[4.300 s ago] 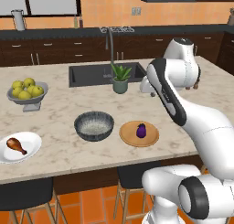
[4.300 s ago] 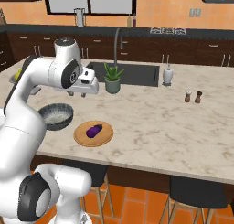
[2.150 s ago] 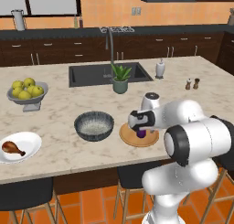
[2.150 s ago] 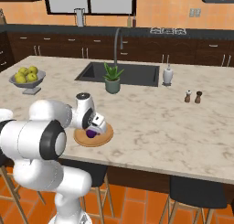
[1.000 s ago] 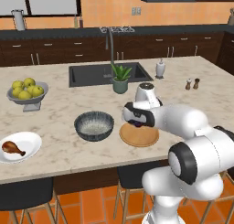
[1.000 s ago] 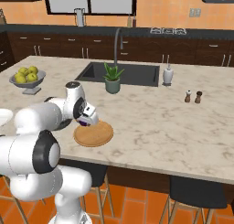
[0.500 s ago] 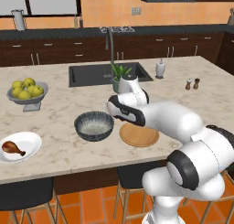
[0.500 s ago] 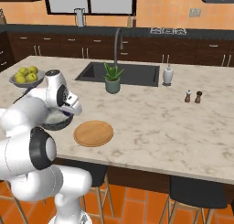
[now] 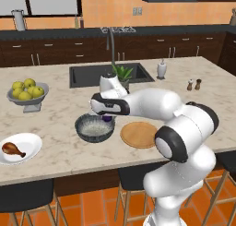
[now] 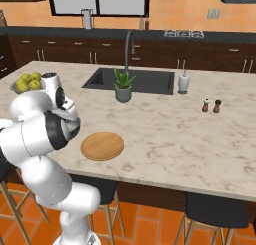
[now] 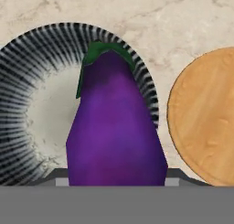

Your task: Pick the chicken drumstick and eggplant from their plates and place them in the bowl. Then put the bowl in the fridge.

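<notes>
My gripper (image 9: 107, 117) is shut on the dark purple eggplant (image 9: 107, 119) and holds it just above the right side of the dark speckled bowl (image 9: 84, 132). In the hand view the eggplant (image 11: 114, 127) hangs stem-away over the bowl's (image 11: 27, 49) whitish inside and hides my fingertips. The tan wooden plate (image 9: 139, 134) lies bare to the bowl's right, also seen from the right base (image 10: 102, 145) and from the hand (image 11: 205, 118). The chicken drumstick (image 9: 13, 149) rests on the white plate (image 9: 33, 140) at the counter's front left. The fridge is out of view.
A pedestal bowl of yellow-green fruit (image 9: 27, 93) stands at the left behind the white plate. Behind the bowl are the sink (image 9: 92, 75) with its tap, a potted plant (image 9: 122, 74), a soap dispenser (image 9: 161, 69) and salt and pepper shakers (image 9: 193, 85). Stools stand under the counter's front edge.
The gripper has carried the eggplant leftward off the wooden plate and now hangs over the bowl. The plate is left bare; the drumstick has shifted a little on its own plate.
</notes>
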